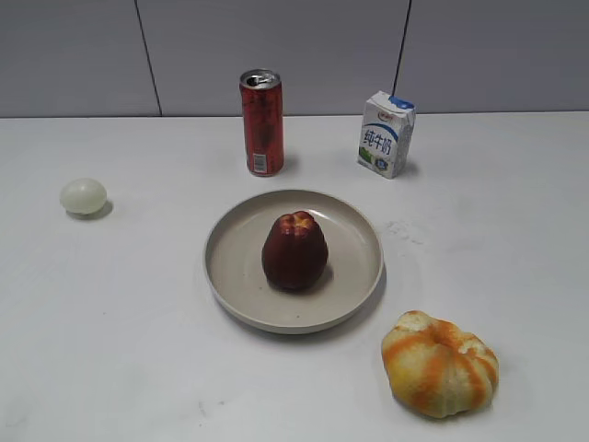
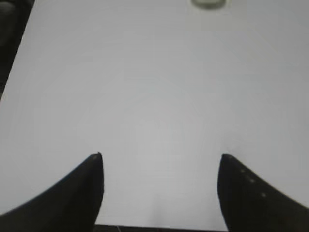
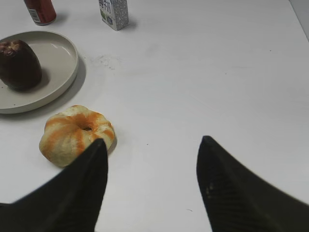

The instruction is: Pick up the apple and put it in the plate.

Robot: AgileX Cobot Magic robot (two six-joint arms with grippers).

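The dark maroon apple (image 1: 294, 250) stands upright in the middle of the beige plate (image 1: 359, 276), its paler dimpled end up. It also shows in the right wrist view (image 3: 19, 65) on the plate (image 3: 60, 72) at the far left. My right gripper (image 3: 152, 142) is open and empty over bare table, to the right of the plate. My left gripper (image 2: 160, 155) is open and empty over bare white table. Neither gripper shows in the exterior view.
An orange-and-yellow striped lumpy fruit (image 1: 440, 363) lies right of the plate at the front, just left of my right gripper (image 3: 77, 133). A red can (image 1: 262, 122) and a milk carton (image 1: 386, 133) stand behind the plate. A pale egg-like ball (image 1: 84, 196) lies at the left.
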